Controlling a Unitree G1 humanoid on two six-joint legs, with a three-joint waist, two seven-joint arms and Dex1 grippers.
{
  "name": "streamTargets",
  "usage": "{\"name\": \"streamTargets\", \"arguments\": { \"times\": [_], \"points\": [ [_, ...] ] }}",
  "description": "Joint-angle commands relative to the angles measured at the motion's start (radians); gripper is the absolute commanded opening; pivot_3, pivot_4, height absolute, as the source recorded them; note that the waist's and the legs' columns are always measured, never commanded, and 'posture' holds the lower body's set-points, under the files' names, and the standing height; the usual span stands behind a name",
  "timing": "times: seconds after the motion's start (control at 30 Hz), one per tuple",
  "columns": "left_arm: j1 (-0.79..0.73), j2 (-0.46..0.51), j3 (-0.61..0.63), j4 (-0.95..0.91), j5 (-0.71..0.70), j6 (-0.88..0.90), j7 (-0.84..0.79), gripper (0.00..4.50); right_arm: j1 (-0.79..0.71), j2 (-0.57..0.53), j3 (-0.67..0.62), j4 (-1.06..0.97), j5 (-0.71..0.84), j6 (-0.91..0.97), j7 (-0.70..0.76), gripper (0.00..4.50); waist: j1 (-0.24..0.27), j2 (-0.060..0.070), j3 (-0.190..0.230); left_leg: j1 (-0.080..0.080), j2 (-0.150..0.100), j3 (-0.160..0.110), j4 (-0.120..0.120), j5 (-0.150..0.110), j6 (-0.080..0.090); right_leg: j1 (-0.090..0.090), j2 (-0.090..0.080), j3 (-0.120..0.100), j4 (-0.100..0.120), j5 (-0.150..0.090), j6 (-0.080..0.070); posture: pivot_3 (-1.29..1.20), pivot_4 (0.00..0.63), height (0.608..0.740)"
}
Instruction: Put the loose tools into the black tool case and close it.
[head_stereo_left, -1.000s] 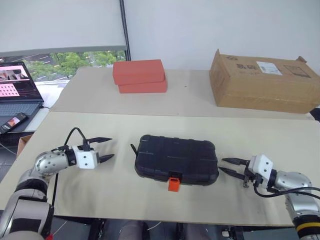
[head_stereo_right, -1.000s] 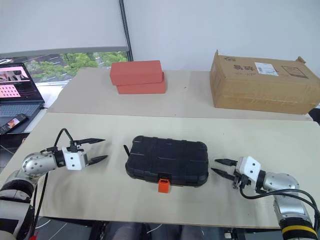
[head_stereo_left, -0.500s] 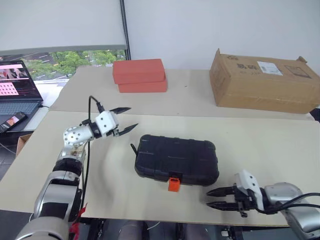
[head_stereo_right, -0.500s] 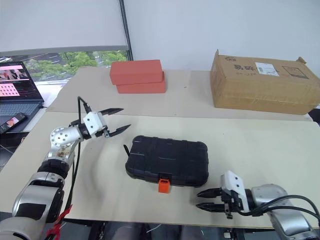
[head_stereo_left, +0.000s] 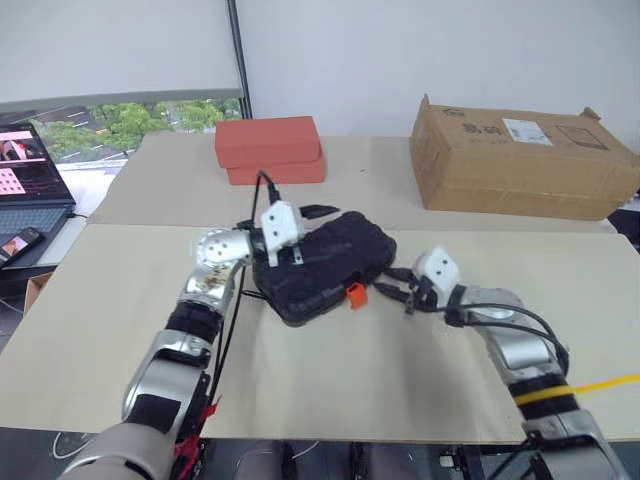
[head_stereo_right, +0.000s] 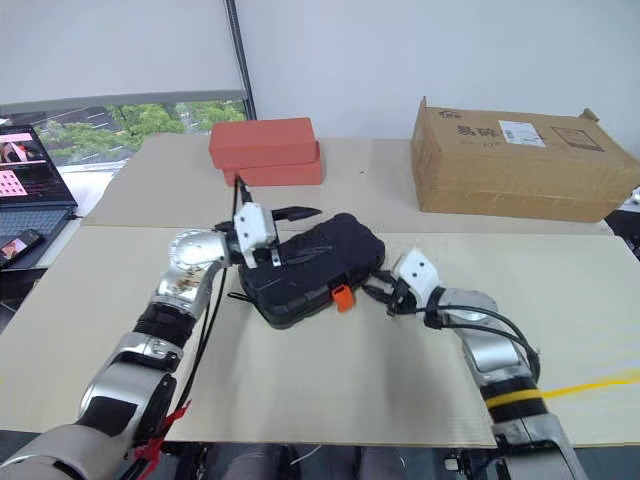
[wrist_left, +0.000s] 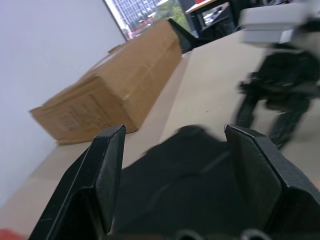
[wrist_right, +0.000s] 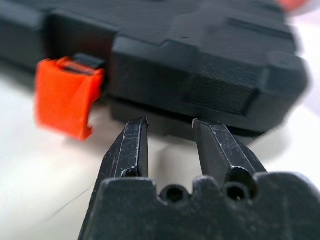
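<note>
The black tool case (head_stereo_left: 322, 266) sits shut in the middle of the near tabletop (head_stereo_left: 90, 320), skewed so that its orange latch (head_stereo_left: 353, 294) faces the near right. No loose tools are visible on the tabletop, so I'd judge the work is at the case itself, probably the latch end of things.

The left tool (head_stereo_left: 312, 232) reaches in from the left with its fingers spread wide, one above the lid and one out past the case's back edge, both held above it rather than squeezing it. The right tool (head_stereo_left: 386, 283) sits low just right of the latch, fingers a little apart and holding nothing, tips close to the case's front edge.

Next, I'd expect the left to steady the shell while the right works the latch; it needs a small, careful push.

Behind, two red boxes (head_stereo_left: 268, 150) and a cardboard box (head_stereo_left: 520, 160) sit on the far tabletop.
</note>
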Motion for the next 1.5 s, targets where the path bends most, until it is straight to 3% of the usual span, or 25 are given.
{"name": "streamTargets", "arguments": {
  "times": [0.03, 0.2, 0.47, 0.87, 0.9, 0.93, 1.47, 1.5],
  "points": [
    [0.011, 0.005, -0.023, -0.046, 0.025, 0.072, -0.003, 3.37, 0.021, -0.023, -0.045, -0.092, 0.048, 0.067, 0.019, 1.73, 0.001, 0.000, 0.000, 0.000, 0.000, 0.000, 0.000, 0.000, 0.000, 0.000, 0.000, 0.000, 0.000, 0.000, 0.000, 0.00, 0.150, 0.711],
    [0.032, 0.007, -0.040, -0.030, 0.089, 0.126, 0.061, 3.37, 0.129, -0.097, -0.035, -0.284, 0.128, 0.261, 0.096, 1.73, 0.006, 0.001, 0.000, -0.003, 0.000, -0.001, 0.000, -0.002, 0.002, 0.000, 0.000, -0.001, -0.004, -0.001, 0.001, 0.00, 0.150, 0.711],
    [0.068, -0.016, -0.064, -0.055, 0.141, 0.225, 0.141, 3.37, 0.174, -0.014, 0.011, -0.406, 0.112, 0.418, -0.028, 1.73, 0.004, 0.001, -0.001, -0.001, 0.000, -0.003, 0.000, -0.007, 0.012, 0.001, -0.001, -0.002, -0.001, -0.001, 0.001, 0.00, 0.150, 0.711],
    [0.081, -0.014, -0.066, -0.087, 0.144, 0.253, 0.155, 3.37, 0.159, 0.044, 0.042, -0.426, 0.084, 0.481, -0.115, 1.73, 0.004, 0.001, -0.001, -0.001, -0.001, -0.003, 0.000, -0.005, 0.009, 0.002, -0.001, -0.002, -0.001, -0.001, 0.001, 0.00, 0.150, 0.711],
    [0.081, -0.015, -0.066, -0.086, 0.143, 0.253, 0.155, 3.37, 0.157, 0.047, 0.043, -0.422, 0.073, 0.478, -0.127, 2.24, 0.004, 0.001, -0.001, -0.001, -0.001, -0.003, 0.000, -0.006, 0.009, 0.002, -0.001, -0.002, -0.001, -0.001, 0.001, 0.00, 0.150, 0.711],
    [0.081, -0.015, -0.066, -0.086, 0.143, 0.253, 0.153, 3.37, 0.156, 0.048, 0.043, -0.420, 0.069, 0.476, -0.131, 2.44, 0.003, 0.001, -0.001, -0.001, -0.001, -0.003, 0.000, -0.006, 0.010, 0.002, -0.001, -0.002, -0.001, -0.001, 0.001, 0.00, 0.150, 0.711],
    [0.078, -0.018, -0.066, -0.060, 0.143, 0.241, 0.155, 3.37, 0.148, 0.075, 0.034, -0.471, 0.092, 0.540, -0.155, 2.44, 0.003, 0.001, -0.001, -0.001, -0.001, -0.003, 0.000, -0.007, 0.011, 0.002, -0.001, -0.002, -0.001, -0.001, 0.001, 0.00, 0.150, 0.711],
    [0.079, -0.018, -0.066, -0.060, 0.143, 0.240, 0.155, 3.37, 0.148, 0.071, 0.037, -0.469, 0.084, 0.536, -0.156, 2.21, 0.003, 0.001, -0.001, -0.001, -0.001, -0.003, 0.000, -0.007, 0.011, 0.002, -0.001, -0.002, -0.001, -0.001, 0.001, 0.00, 0.150, 0.711]
  ]
}}
